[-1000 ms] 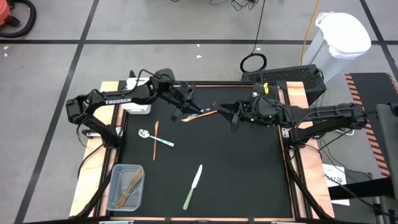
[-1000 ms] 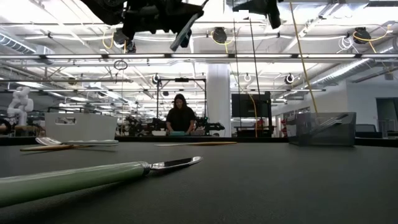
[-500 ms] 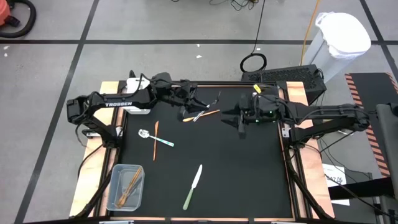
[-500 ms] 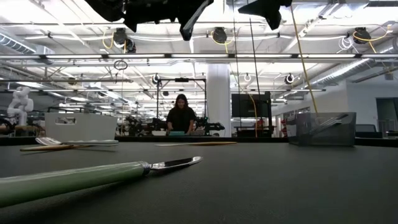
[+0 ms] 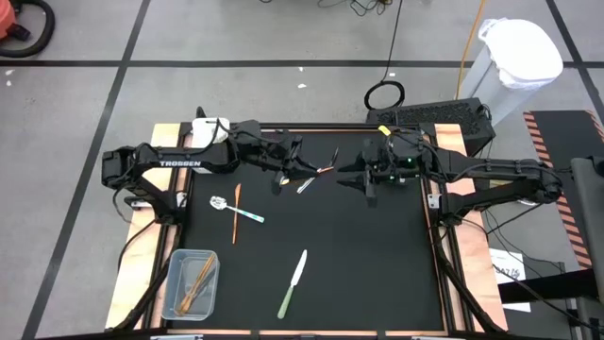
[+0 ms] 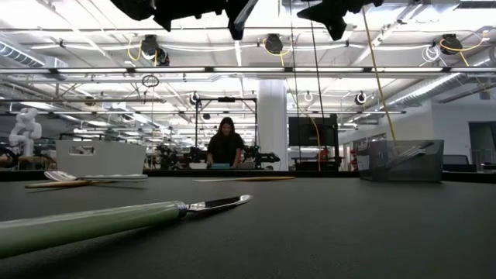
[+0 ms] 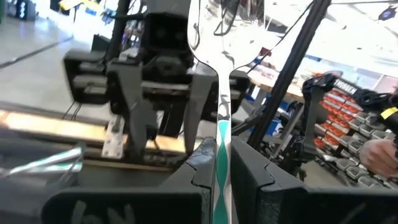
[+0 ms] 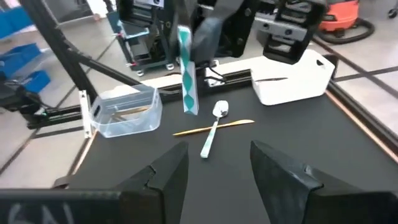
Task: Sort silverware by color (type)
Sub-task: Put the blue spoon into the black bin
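My left gripper (image 5: 293, 175) hovers high over the table's far middle, shut on a silver utensil with a light-blue handle (image 7: 219, 93); its head is cropped, so fork or spoon I cannot tell. My right gripper (image 5: 370, 187) faces it from the right, open (image 8: 219, 149) and holding nothing. A thin orange utensil (image 5: 319, 171) lies flat on the table below them. Farther left lie a blue-handled spoon (image 5: 236, 210) and a second orange utensil (image 5: 236, 215). A pale-green knife (image 5: 293, 283) lies near the front. My left gripper pinches the utensil's light-blue handle (image 7: 222, 149) between its two fingers, coming about level from the table's left. The utensil is lifted clear and stands steeply tilted, silver head up. The handle's free end (image 8: 188, 99) hangs below the fingers.
A clear bin (image 5: 189, 281) with orange utensils sits at the near left corner. A white bin (image 5: 209, 132) stands at the far left, partly under my left arm. A person (image 6: 225, 147) sits far behind the table. Bare black mat (image 5: 377, 264) spreads over the right half.
My left gripper has carried the utensil up and toward the table's right, closer to the right gripper; the utensil's lower end has risen but still shows at the top of the low view. My right gripper has shifted slightly toward the table's right and stayed open.
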Controlling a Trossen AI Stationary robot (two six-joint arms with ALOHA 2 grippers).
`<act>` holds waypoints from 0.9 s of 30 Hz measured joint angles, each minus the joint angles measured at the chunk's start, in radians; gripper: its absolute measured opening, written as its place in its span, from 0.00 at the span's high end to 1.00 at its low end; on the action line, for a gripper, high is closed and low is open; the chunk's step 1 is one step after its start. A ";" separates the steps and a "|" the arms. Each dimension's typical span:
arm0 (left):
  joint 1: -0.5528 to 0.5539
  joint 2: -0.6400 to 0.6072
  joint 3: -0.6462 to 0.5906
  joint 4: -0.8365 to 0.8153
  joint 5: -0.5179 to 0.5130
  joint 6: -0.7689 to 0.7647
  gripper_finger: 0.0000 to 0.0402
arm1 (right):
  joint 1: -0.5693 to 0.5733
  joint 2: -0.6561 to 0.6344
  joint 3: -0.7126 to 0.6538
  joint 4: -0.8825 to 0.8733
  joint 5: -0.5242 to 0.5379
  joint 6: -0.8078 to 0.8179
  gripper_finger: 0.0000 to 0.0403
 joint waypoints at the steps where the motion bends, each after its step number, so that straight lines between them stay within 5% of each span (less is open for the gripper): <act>1: -0.005 0.000 0.000 0.015 0.000 0.000 0.93 | -0.004 0.000 0.000 0.013 -0.026 0.009 0.58; 8: -0.012 0.000 0.000 0.100 0.000 0.000 0.93 | -0.017 0.002 0.000 0.168 -0.089 0.037 0.58; 17: 0.005 0.000 0.000 0.114 -0.042 0.001 0.93 | -0.022 0.005 0.000 0.267 0.166 -0.037 0.58; 27: 0.035 0.000 0.000 0.129 -0.026 0.002 0.93 | -0.025 0.029 0.002 0.402 0.125 0.034 0.58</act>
